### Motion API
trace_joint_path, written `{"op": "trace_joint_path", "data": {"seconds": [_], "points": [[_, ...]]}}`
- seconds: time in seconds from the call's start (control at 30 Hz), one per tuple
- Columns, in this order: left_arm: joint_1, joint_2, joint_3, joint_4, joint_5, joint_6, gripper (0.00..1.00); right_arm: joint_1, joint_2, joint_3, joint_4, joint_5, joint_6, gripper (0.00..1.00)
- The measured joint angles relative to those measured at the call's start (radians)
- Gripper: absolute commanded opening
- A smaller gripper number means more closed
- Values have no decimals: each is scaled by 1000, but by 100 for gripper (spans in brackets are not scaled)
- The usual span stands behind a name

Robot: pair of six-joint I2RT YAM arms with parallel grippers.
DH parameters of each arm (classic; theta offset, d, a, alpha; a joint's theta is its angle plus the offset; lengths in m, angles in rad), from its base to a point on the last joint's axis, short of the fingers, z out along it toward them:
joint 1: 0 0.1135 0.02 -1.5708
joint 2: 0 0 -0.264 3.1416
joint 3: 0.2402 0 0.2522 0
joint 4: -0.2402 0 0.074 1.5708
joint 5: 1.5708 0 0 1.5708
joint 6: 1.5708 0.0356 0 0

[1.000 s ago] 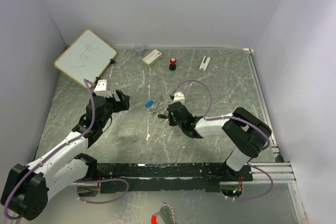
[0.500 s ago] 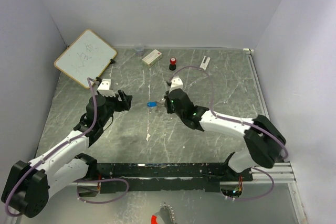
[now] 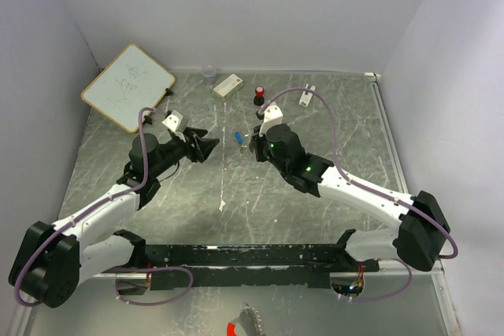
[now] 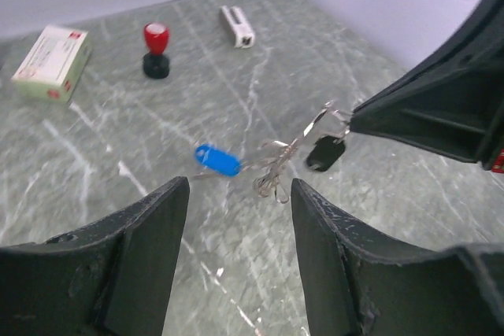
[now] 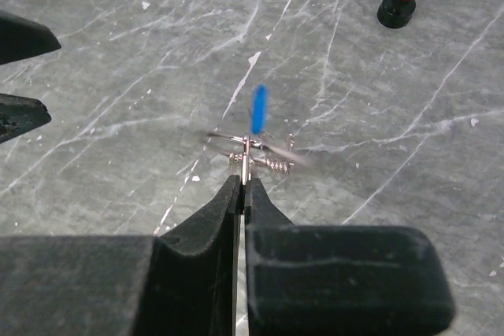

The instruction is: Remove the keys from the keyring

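Now the bunch is off the counter (image 3: pixel 260 210). A second ago it lay near the middle with my right tool (image 5: pixel 244 186) low over it. Since then that arm has picked it up and lifted it almost straight up. The right tool is pinched fully shut on the keyring (image 4: pixel 303 135), gripping the thin wire as far as I can judge. The keys (image 4: pixel 272 179) dangle below it in the air, between the two arms. The blue key (image 4: pixel 216 160) swings out to the left and looks blurred in the right wrist view, so the bunch is probably still moving. The black key (image 4: pixel 323 153) hangs close under the right tool's tip.

My left tool (image 4: pixel 240 186) has swung round to face the bunch and sits near it without touching. Its jaws have narrowed from wide to partly open, and they hold nothing.

So the ring is now presented in mid-air for the left tool to take a key. No key is off yet. I judge the blue one the easiest first target once the swinging settles.
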Motion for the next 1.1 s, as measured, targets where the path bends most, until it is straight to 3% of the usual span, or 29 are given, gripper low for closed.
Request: {"op": "trace_joint_path", "data": {"seconds": [0.2, 0.37, 1.1], "points": [[-11, 65, 11, 150, 167, 2, 60, 4, -14, 0, -24, -25, -14, 0], [-42, 120, 40, 182, 258, 35, 61, 8, -27, 0, -42, -41, -23, 0], [-92, 133, 51, 160, 262, 83, 63, 19, -42, 0, -49, -66, -26, 0]]}}
